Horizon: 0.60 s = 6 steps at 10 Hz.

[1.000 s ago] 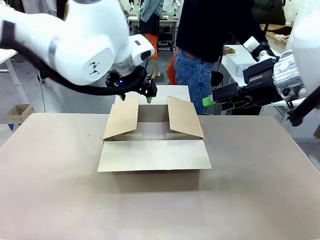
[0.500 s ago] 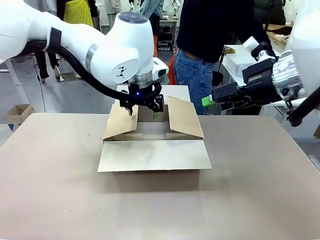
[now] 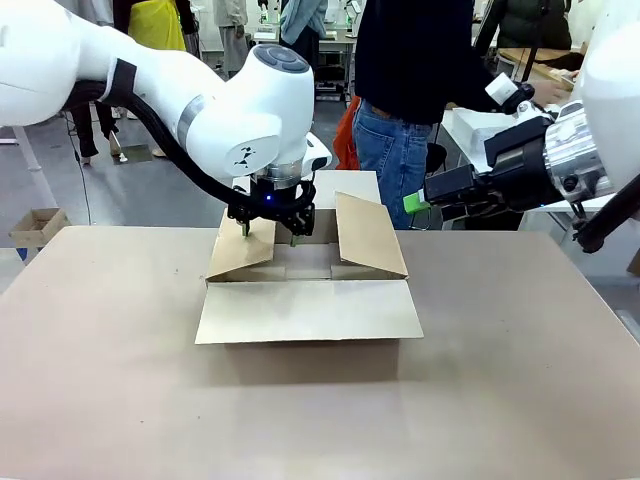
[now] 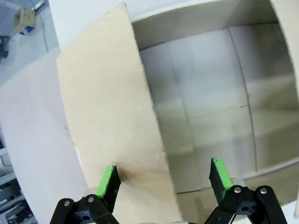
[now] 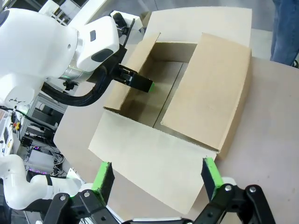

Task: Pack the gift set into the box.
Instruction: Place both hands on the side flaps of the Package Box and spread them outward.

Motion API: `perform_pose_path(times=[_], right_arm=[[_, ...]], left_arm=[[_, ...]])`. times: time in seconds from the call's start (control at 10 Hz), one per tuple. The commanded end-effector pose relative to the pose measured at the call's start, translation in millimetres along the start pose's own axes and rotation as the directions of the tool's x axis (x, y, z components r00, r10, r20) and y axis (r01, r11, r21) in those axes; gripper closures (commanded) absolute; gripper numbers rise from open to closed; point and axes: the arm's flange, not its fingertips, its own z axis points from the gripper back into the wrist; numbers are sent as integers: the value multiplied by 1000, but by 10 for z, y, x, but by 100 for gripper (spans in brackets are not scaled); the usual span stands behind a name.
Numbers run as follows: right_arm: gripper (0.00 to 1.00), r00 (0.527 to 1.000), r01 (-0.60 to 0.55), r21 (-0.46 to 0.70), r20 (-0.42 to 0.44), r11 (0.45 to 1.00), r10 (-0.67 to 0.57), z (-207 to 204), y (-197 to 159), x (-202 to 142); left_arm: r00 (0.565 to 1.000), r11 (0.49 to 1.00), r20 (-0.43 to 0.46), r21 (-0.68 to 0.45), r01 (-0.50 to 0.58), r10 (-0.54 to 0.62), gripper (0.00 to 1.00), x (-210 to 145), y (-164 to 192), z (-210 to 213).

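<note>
The box [image 3: 310, 312] sits open on the table [image 3: 100, 400], its inside showing bare cardboard. Its near flap [image 3: 300, 300] lies flat toward the robot, its far flap [image 5: 201, 18] leans off toward the person [image 3: 400, 130] standing just behind the box, and the left flap [image 3: 245, 240] and right flap [image 3: 370, 238] stand up at a tilt. The left gripper [image 3: 268, 230] hangs over the box's left side with its fingers spread. In the left wrist view the left flap's free edge runs up between them, one pad [image 4: 108, 182] over the flap's face and the other over the box's opening. Whether that pad touches the cardboard is hard to tell. In the front view the left wrist blocks the box's far-left corner. The right gripper [image 5: 157, 173] is held in the air to the right of the box, well apart from it, its fingers wide and grasping nothing. A small carton [image 3: 38, 225] sits on the floor far to the left of the box.
</note>
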Motion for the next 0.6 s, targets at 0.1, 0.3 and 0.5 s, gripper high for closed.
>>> perform_pose_path(times=[0.1,0.3,0.5], right_arm=[[0,1000,14,-14,4,1000,-14,-12,0,-33],[0,1000,14,-14,4,1000,-14,-12,0,-33],[0,1000,14,-14,4,1000,-14,-12,0,-33]], left_arm=[[1000,994,1,107,0,0,0,3,48,-102],[1000,993,-4,119,-6,7,0,-4,108,-125],[1000,993,16,111,-29,27,0,-26,156,-74]])
